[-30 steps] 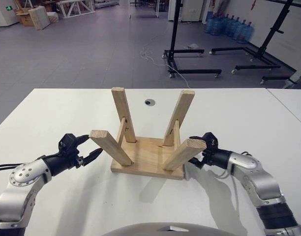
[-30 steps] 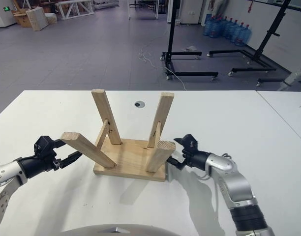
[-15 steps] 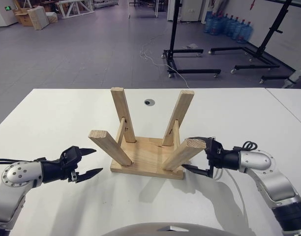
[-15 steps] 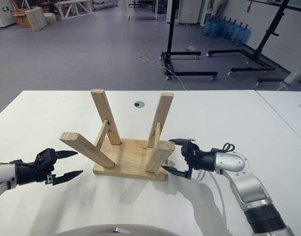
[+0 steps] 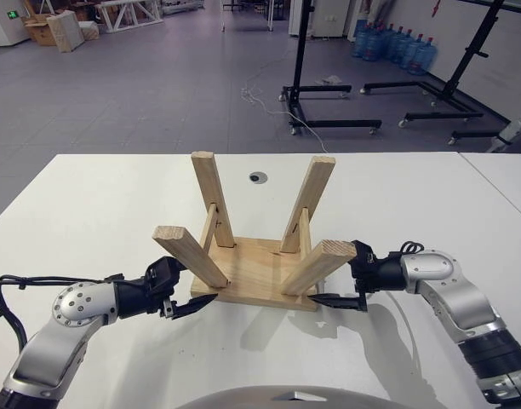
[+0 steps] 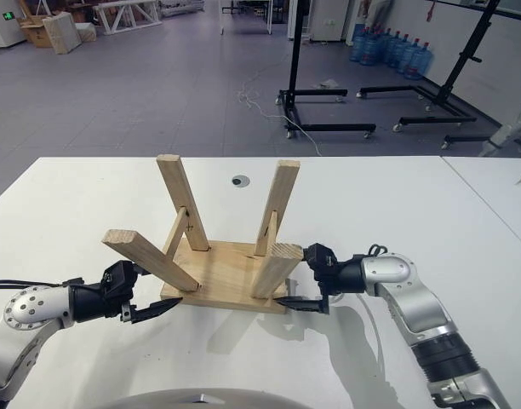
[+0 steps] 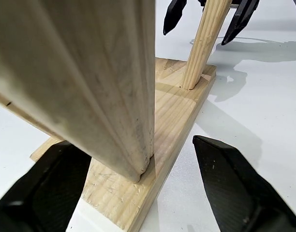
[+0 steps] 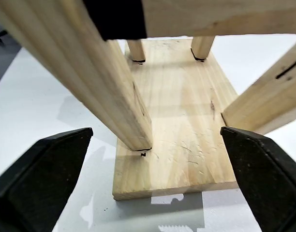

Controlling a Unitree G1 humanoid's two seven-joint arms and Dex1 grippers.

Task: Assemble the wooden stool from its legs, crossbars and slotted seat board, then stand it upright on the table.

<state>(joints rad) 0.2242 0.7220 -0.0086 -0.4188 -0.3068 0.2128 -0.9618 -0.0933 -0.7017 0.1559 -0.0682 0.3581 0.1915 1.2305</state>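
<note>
The wooden stool (image 5: 254,274) lies upside down on the white table, seat board flat, its legs splayed upward with crossbars between them. My left gripper (image 5: 195,288) is open at the board's left end, its fingers (image 7: 228,186) on either side of the near-left leg (image 7: 97,82). My right gripper (image 5: 333,277) is open at the right end, its fingers (image 8: 44,176) close to the near-right leg (image 8: 102,79). Neither gripper holds anything. The right gripper's fingertips (image 7: 171,17) show far off in the left wrist view.
A round cable hole (image 5: 259,177) sits in the table (image 5: 90,196) behind the stool. A second table (image 5: 507,175) adjoins at the right. Black wheeled racks (image 5: 329,94) stand on the floor beyond. Bare tabletop surrounds the stool on all sides.
Both grippers drew back from the near legs, then moved in again. The left came forward and right toward the board's left end; the right shifted at the right end. The stool stayed put.
</note>
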